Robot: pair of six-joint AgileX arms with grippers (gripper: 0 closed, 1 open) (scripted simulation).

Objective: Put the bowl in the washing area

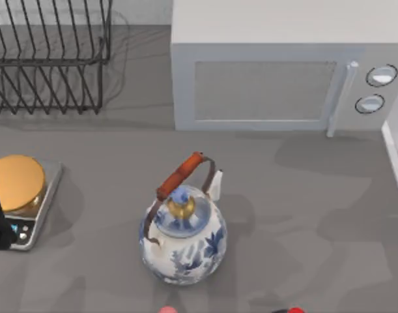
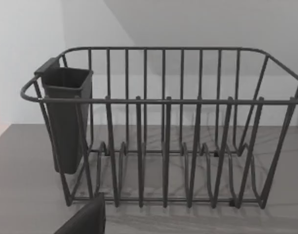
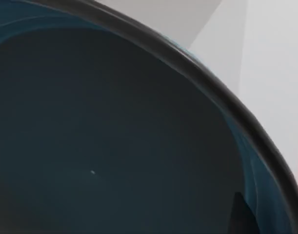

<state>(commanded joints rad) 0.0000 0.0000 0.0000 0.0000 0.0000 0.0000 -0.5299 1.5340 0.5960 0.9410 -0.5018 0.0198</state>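
Here our right wrist view sits very close to the bowl (image 3: 114, 136), deep-blue inside, dark rim; whether the right end effector grips it we cannot tell. On the table (image 1: 303, 215): teapot (image 1: 183, 236) center, golden-disc scale (image 1: 19, 195) at left, wire dish rack (image 1: 49, 55) back left, microwave (image 1: 277, 72) behind.

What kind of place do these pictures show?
Most likely a kitchen counter, rendered in simulation: a microwave stands at the back beside a wire dish rack, with a kitchen scale and a porcelain teapot on the grey worktop.
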